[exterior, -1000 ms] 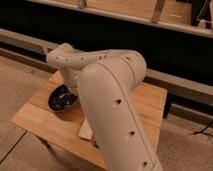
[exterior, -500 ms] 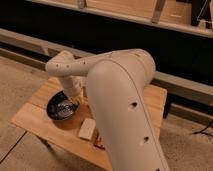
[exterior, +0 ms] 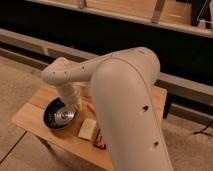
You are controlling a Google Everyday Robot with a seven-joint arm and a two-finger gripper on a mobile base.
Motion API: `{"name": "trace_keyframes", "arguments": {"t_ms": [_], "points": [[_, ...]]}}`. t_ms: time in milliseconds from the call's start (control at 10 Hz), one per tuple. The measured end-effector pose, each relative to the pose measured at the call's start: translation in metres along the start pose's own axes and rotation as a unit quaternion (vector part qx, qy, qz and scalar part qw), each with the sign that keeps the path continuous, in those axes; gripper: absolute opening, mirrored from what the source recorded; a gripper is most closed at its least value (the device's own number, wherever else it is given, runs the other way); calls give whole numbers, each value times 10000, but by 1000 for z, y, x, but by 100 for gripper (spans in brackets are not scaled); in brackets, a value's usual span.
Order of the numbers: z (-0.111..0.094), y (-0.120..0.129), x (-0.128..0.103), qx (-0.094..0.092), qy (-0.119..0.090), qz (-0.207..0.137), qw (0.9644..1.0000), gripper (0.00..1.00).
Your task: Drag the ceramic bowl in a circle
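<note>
closed gripper (exterior: 75, 104) at the ceramic bowl (exterior: 56, 118) rim.

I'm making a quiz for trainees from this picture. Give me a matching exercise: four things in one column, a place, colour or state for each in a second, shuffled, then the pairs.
1 bowl
2 block
3 gripper
4 table

A under everything else
B black with pale rings
C shut, at the bowl's rim
D pale, lying beside the bowl

Pairs: 1-B, 2-D, 3-C, 4-A
</note>
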Motion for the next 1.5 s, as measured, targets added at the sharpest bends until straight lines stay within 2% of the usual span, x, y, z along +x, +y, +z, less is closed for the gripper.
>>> {"name": "trace_keyframes", "arguments": {"t_ms": [400,700,900,1100,1300,1500], "points": [[15,48,-4,267,79,-471,9985,0],[9,77,-32,477,2,-633,9969,0],[1,85,-52,575,-71,-592,9966,0],[-2,82,-72,640,-78,-432,9970,0],[-6,68,-89,748,-94,-235,9969,0],[-14,38,-104,903,-113,58,9958,0]]}}
